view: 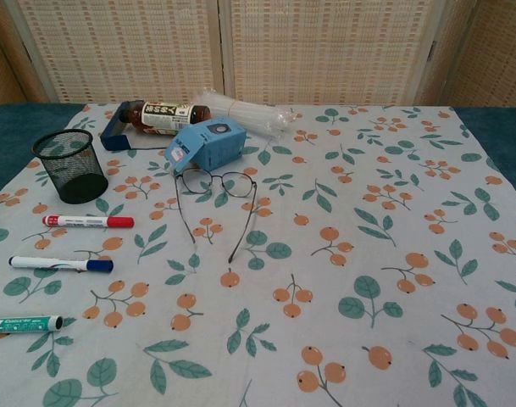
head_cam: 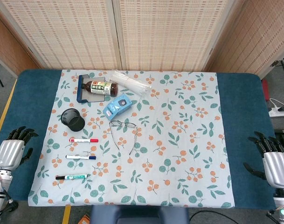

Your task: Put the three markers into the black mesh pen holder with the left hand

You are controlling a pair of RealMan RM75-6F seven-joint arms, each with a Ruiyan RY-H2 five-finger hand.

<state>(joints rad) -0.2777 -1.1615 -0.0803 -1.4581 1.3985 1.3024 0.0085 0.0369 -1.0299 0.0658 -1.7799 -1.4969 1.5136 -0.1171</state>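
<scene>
- Black mesh pen holder (head_cam: 72,120) stands upright on the floral tablecloth (head_cam: 188,140), holding no markers as far as the views show; it is my landmark below.
- Three markers, all lying flat in a column nearer the robot than the holder: red-capped marker (head_cam: 83,140) closest to it, blue-capped marker (head_cam: 80,157) next, green marker (head_cam: 72,177) farthest.
- Left hand (head_cam: 11,150) hovers off the cloth above the blue table edge, well left of the holder, fingers apart, gripping nothing.
- Right hand (head_cam: 271,161) is far right of the holder, at the opposite table edge, fingers spread, holding nothing.
- Step, as I read it: nothing started, zero of three in. Reach for the first marker is pending.
- Next move calls for bringing the left hand over the cloth to one marker (red is nearest the holder), pinching the thin barrel off the flat surface, tilting it upright, dropping it through the rim.
- Other counts: one pair of glasses (head_cam: 122,130) right of the holder, one blue box (head_cam: 117,105), one bottle (head_cam: 100,87) lying on one blue tray (head_cam: 82,91), one clear plastic bundle (head_cam: 131,83), all but the glasses beyond the holder.
</scene>
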